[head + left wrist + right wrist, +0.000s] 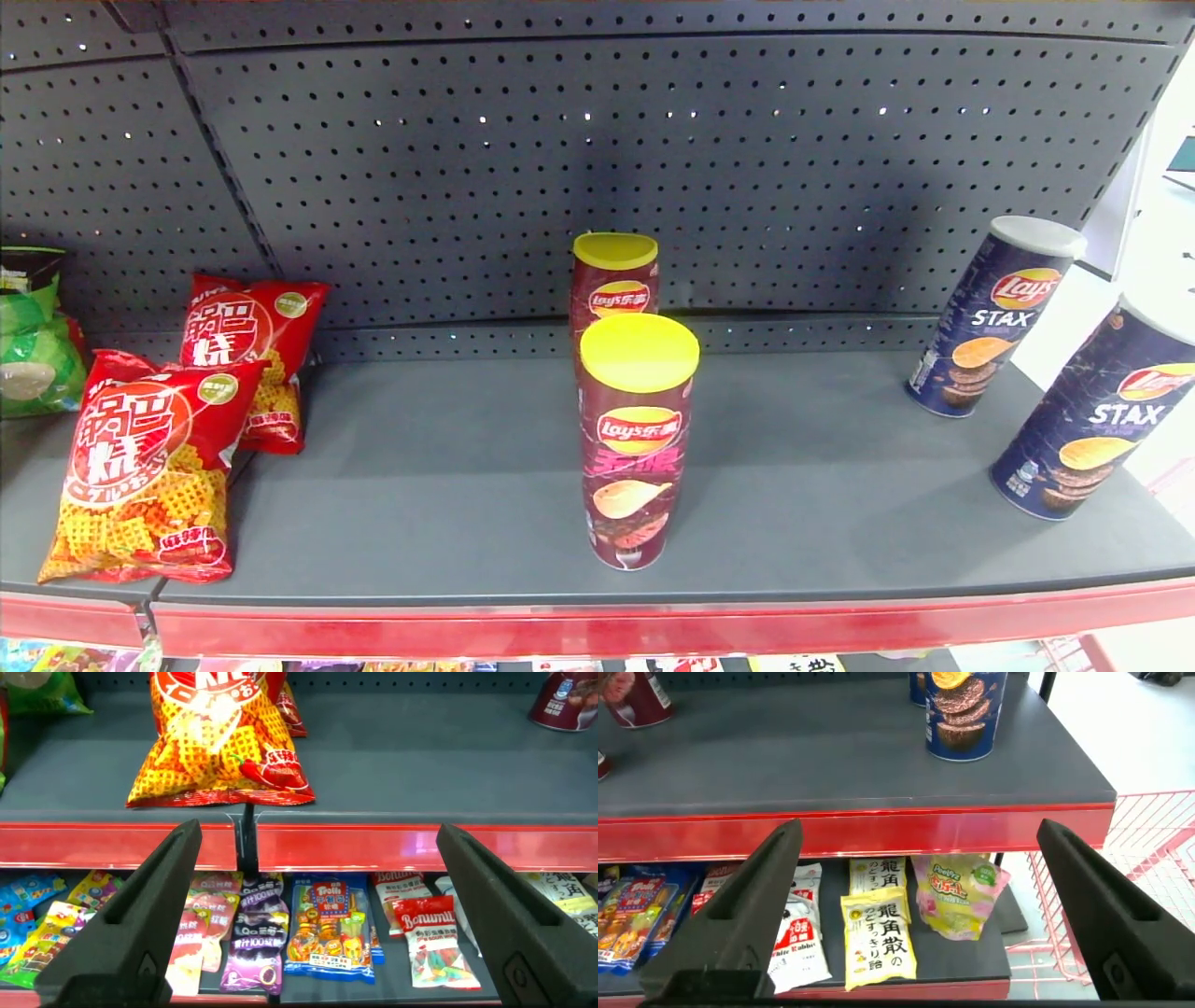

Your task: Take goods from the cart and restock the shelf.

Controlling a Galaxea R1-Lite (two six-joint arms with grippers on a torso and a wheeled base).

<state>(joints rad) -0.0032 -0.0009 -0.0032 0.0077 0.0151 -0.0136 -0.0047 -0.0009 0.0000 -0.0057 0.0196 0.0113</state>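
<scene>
Two maroon chip cans with yellow lids stand mid-shelf, one at the front (635, 439) and one behind it (613, 280). Two dark blue chip cans stand at the right, one near the back (994, 315) and one near the shelf's corner (1092, 411). Red snack bags (145, 467) lie at the left. My left gripper (318, 924) is open and empty, held below and in front of the shelf's red edge (374, 845), facing the red snack bag (220, 742). My right gripper (915, 924) is open and empty too, in front of the red edge (878, 831) below a blue can (962, 714).
A green bag (33, 336) sits at the far left of the grey shelf (448, 485). The lower shelf holds candy packets (327, 929) and yellow and green sachets (878, 933). A red wire cart (1148, 887) stands to the right of the shelf.
</scene>
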